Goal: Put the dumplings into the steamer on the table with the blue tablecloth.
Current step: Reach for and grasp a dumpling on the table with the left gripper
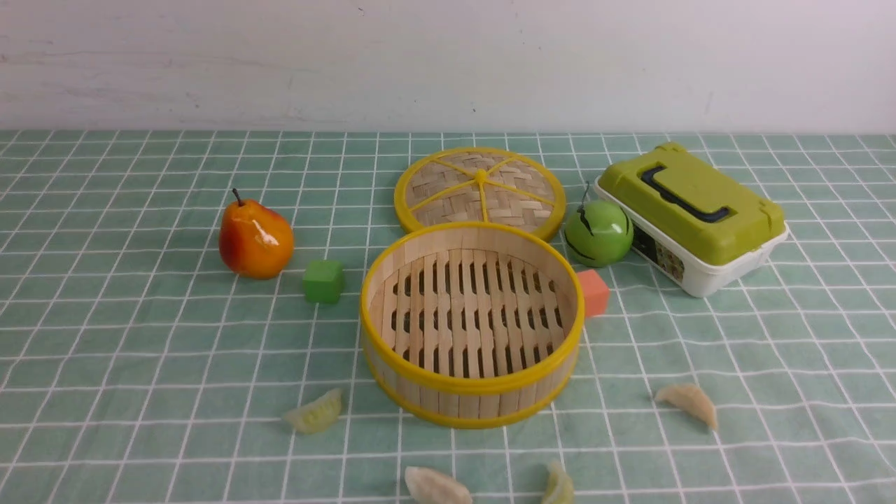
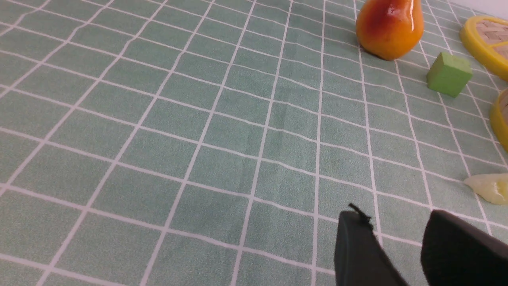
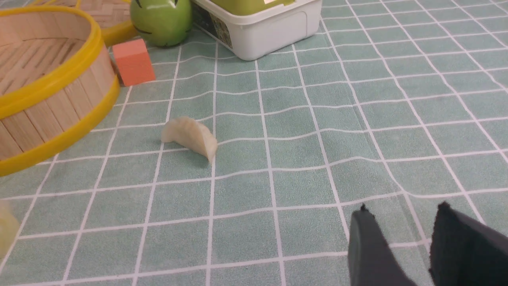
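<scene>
The steamer [image 1: 470, 383] stands empty in the middle of the blue tablecloth [image 1: 140, 364] that covers the table. Several dumplings lie on the cloth in front of it: one front-left [image 1: 314, 413], one front-right [image 1: 688, 403], two at the near edge [image 1: 435, 486] [image 1: 558, 485]. Neither gripper shows in the front view. My left gripper [image 2: 395, 216] is open over bare cloth, a dumpling [image 2: 486, 187] a little way off and the steamer's rim [image 2: 501, 119] beyond. My right gripper [image 3: 403, 209] is open and empty, well apart from a dumpling [image 3: 190, 137] near the steamer's wall [image 3: 51, 79].
The woven lid [image 1: 479, 189] lies flat behind the steamer. An orange pear [image 1: 255, 238] and a green cube [image 1: 323, 281] sit to its left. An orange cube [image 1: 593, 292], a green apple [image 1: 598, 232] and a white box with a green lid [image 1: 693, 210] are to its right.
</scene>
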Controlling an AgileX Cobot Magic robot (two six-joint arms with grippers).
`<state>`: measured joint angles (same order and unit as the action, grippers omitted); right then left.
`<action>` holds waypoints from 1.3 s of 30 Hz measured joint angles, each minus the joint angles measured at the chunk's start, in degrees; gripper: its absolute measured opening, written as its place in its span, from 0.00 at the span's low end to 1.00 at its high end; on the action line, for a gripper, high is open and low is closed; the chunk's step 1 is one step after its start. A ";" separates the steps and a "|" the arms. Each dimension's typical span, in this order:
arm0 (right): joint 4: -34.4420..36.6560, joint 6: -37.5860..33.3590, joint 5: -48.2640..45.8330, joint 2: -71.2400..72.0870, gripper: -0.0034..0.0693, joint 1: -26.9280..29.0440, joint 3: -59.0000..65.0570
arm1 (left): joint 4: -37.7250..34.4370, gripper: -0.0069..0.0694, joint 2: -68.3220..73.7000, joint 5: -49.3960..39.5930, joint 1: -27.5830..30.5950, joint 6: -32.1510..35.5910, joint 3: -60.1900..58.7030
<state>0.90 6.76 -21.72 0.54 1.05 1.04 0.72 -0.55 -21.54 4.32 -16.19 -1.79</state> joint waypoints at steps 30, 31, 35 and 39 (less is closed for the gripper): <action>-18.05 -2.82 -0.43 0.00 0.38 0.00 0.00 | 0.00 0.40 0.00 0.00 0.00 0.00 0.00; -18.35 -2.82 -0.43 0.00 0.38 0.00 0.00 | 0.00 0.40 0.00 0.00 0.00 0.00 0.00; -18.78 -2.89 -0.48 0.00 0.38 0.00 0.00 | 0.00 0.40 0.00 0.00 0.00 0.00 0.00; -18.94 -2.89 -0.48 0.00 0.38 0.00 0.00 | 0.00 0.40 0.00 0.00 0.00 0.00 0.00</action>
<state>-18.04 3.87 -22.20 0.54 1.05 1.04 0.72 -0.55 -21.54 4.32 -16.19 -1.79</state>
